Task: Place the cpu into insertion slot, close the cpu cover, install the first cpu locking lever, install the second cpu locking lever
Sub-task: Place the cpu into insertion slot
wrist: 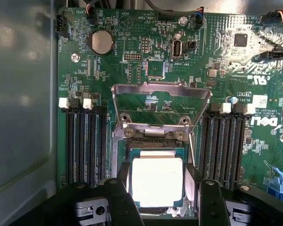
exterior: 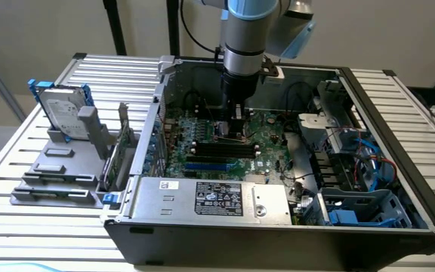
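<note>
Gripper: in the wrist view the gripper (wrist: 158,170) stood spread wide and closed on the cpu (wrist: 156,184), with one of the dark fingers (wrist: 122,181) against each of two opposite edges. In the exterior view the gripper (exterior: 233,128) reached straight down into the computer case (exterior: 402,122).
Cpu: it lay flat with its pale bright face up, directly over the insertion slot (wrist: 148,144) and covering most of it. Whether it was fully seated could not be told.
Insertion slot: a strip of the black socket showed between the cpu and the hinge of the cover.
Cpu cover: the cpu cover (wrist: 146,87) was open and swung up off the socket, and the green board showed through its window.
Motherboard: the motherboard (wrist: 254,61) lay flat on the floor of the case. It carried a coin battery (wrist: 102,41) and a bank of black memory slots (wrist: 85,146) on each side of the socket.
Computer case: it lay open on the slatted table (exterior: 29,226), with a power supply (exterior: 210,198) along its near wall. A blue drive cage (exterior: 361,208) sat in the near corner at the exterior view's right.
Grey fixture: the grey fixture (exterior: 55,170) stood outside the case at the exterior view's left, holding a hard drive (exterior: 61,110) upright in a blue bracket.
</note>
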{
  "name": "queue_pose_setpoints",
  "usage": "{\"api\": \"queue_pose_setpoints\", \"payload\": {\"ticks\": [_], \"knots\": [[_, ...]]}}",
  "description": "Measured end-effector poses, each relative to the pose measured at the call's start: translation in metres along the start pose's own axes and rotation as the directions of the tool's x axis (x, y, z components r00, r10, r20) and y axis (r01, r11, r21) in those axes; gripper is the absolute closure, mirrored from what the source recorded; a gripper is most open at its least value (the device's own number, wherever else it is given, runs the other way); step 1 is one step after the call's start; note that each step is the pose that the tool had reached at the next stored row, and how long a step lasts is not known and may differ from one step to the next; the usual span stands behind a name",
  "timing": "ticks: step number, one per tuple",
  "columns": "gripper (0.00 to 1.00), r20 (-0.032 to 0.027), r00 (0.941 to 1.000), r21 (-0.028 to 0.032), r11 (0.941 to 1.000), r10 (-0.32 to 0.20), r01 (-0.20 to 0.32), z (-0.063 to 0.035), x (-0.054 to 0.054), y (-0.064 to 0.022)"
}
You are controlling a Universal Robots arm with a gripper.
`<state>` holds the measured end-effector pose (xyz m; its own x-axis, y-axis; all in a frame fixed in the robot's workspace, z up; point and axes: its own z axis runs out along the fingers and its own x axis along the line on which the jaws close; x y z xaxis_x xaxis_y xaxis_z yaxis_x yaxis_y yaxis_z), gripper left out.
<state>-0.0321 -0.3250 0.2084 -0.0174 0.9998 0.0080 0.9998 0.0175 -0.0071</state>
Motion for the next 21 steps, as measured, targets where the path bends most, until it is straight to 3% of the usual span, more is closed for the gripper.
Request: {"api": "queue_pose_setpoints", "payload": {"ticks": [12,21], "knots": [[0.46,-0.0001,0.9998,0.0103,0.9997,0.021,-0.021,0.0045,-0.0001,0.0027],[0.46,-0.0003,0.9995,0.0103,0.9995,0.03,-0.03,0.0062,-0.0001,0.0028]]}}
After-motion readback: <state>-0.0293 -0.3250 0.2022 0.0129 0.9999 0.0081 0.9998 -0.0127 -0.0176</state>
